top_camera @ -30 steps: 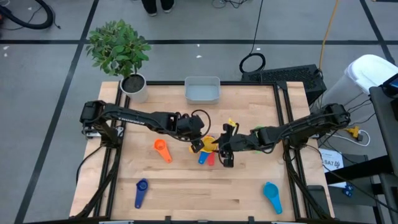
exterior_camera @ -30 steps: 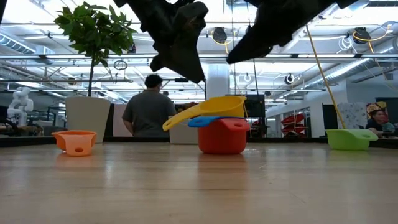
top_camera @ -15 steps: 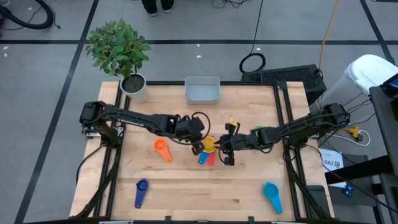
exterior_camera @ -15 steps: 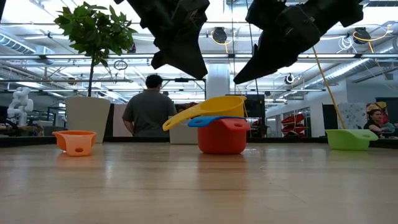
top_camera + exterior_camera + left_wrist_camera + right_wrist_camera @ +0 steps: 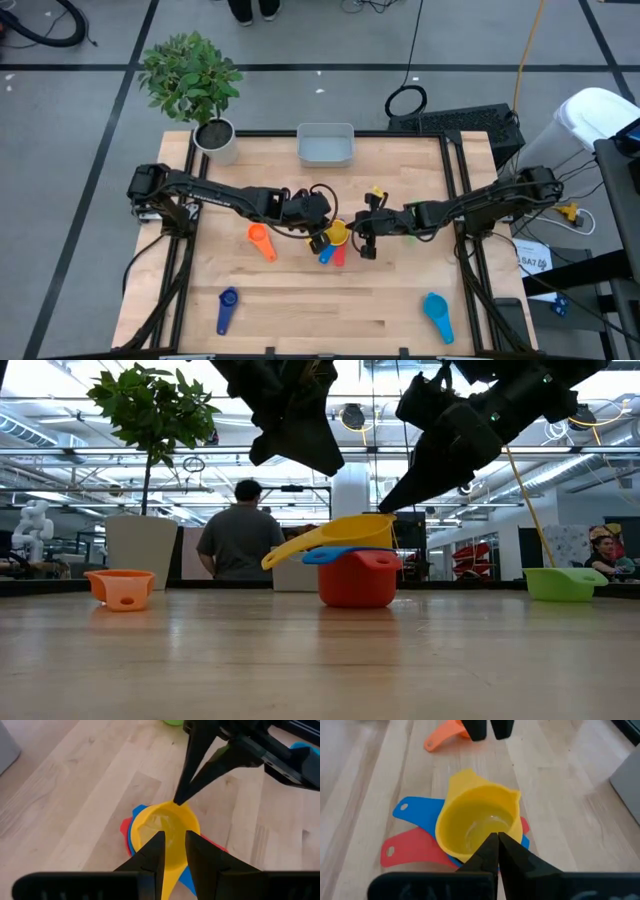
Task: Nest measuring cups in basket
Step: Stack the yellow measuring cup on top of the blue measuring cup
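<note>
My right gripper, its dark tapered fingers pinched together on nothing, hovers over the rim of the glossy yellow cup, which sits tilted atop the nested bright blue cup and red cup at the middle of the pale wood-grain counter. My left gripper hangs just left of the stack, narrowly parted and gripping nothing. The translucent grey basket, rectangular with rounded corners, stands at the far edge. An orange cup lies left; dark blue cup and teal cup lie near.
</note>
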You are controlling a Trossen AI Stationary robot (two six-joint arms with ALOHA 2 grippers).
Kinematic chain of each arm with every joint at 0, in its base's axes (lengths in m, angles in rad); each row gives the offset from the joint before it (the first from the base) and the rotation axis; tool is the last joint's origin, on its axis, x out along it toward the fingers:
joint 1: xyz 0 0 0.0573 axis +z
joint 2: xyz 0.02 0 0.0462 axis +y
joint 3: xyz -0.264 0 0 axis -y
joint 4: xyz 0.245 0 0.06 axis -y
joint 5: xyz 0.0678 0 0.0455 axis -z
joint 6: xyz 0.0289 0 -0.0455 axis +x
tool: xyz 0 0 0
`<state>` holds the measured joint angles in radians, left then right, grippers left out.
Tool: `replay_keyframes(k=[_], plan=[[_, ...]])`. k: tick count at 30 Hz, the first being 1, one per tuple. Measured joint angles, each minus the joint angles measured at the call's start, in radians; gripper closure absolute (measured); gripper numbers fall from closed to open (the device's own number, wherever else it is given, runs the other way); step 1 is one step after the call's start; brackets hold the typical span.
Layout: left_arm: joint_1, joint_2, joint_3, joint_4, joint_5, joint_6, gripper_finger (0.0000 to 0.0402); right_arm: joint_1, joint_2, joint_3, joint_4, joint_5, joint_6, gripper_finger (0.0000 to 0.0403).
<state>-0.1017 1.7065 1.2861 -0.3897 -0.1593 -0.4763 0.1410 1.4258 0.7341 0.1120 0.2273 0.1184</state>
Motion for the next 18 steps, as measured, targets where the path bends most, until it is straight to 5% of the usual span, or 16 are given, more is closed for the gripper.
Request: replay_keyframes(k=[18], plan=[[-0.007,0.000,0.000,0.003,0.000,0.010,0.0323,-0.016,0.067,-0.003,0.139,-0.049,-0.018,0.0403]])
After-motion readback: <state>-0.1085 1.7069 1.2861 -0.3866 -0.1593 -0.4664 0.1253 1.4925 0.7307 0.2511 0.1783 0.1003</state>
